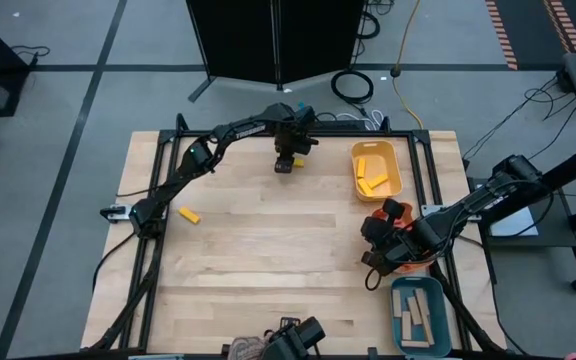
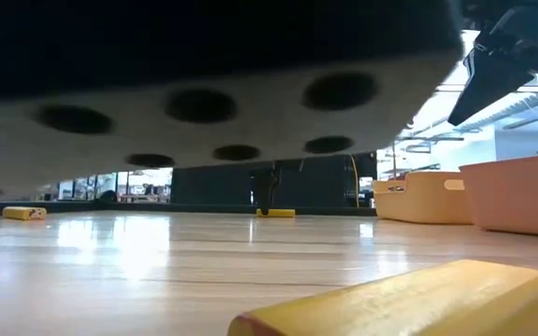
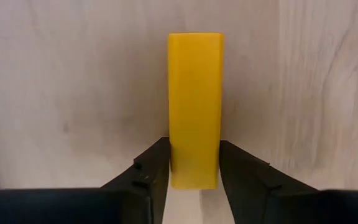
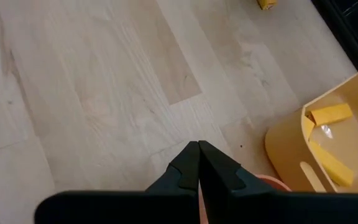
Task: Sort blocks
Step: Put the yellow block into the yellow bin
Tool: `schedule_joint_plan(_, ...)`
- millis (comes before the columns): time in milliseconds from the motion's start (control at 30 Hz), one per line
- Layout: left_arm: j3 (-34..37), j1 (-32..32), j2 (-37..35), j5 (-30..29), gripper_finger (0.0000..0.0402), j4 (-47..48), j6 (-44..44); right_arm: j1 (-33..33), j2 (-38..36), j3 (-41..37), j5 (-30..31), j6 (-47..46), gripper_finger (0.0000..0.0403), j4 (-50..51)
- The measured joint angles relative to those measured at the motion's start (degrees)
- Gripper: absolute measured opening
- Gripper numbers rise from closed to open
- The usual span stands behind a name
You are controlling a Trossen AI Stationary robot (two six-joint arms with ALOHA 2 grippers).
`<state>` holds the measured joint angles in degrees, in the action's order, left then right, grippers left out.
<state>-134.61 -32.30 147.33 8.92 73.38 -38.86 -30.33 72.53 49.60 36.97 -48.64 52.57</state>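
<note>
- Here, a loose yellow wooden block point(image 1: 189, 216) is seen lying at the table's left.
- Farther right, at the far edge, a stiff, light yellow wooden bar point(image 3: 194, 106) is pinched at one end by the left gripper point(image 3: 194, 180); its smooth faces could slip.
- At the right, beside the yellow plastic tray point(image 1: 392, 186), the right gripper point(image 4: 198, 163) is held closed and empty.
</note>
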Motion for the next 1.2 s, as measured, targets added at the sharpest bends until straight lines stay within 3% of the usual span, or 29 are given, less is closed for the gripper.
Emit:
schedule_joint_plan(600, -0.04, 0.27, -0.23, 1.80, 0.0084, 2.78, 4.03, -0.15, -0.76, 0.19, -4.78, -0.61, 0.0000, -2.81)
schedule_joint_plan(733, -0.37, 0.64, -1.74, 7.31, 0.0075, 0.40, 5.18, -0.15, -3.50, 0.72, -4.14, -0.33, 0.0000, -3.21)
schedule_joint_plan(867, -0.39, 2.00, -2.88, 17.50, 0.0078, -7.24, 9.70, -0.15, -6.70, 0.72, -3.69, -0.15, 0.0000, -3.42)
schedule_joint_plan(1033, -0.37, 6.03, -2.94, 3.31, 0.0079, -11.30, 14.85, -0.15, -9.87, 0.72, 0.14, 0.28, 0.0000, -3.11)
schedule_joint_plan(1200, -0.39, 9.18, -3.81, -14.63, 0.0079, -12.31, 12.25, -0.15, -11.41, 0.72, 0.35, 0.31, 0.0000, -3.09)
